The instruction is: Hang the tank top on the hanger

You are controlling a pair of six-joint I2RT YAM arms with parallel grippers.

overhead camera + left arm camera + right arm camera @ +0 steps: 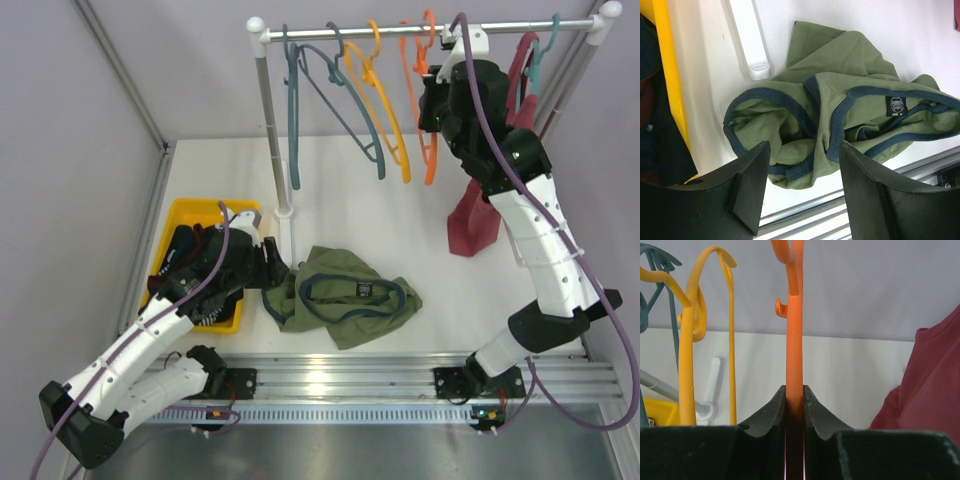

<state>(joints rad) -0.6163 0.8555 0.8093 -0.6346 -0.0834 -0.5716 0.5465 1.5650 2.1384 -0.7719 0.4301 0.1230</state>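
The olive-green tank top (345,295) with navy trim lies crumpled on the white table near the front. It fills the left wrist view (850,105). My left gripper (272,270) is open at its left edge, its jaws (805,160) spread well above the nearest fold and holding nothing. The bright orange hanger (428,110) hangs on the rail. My right gripper (432,105) is shut on it, and in the right wrist view the two fingers pinch its orange stem (794,350).
A clothes rail (420,30) on white posts carries teal-grey hangers (300,90), an amber hanger (385,105) and a dark red top (480,215). A yellow bin (185,215) of dark clothes stands at the left. Metal base rails (400,375) run along the front.
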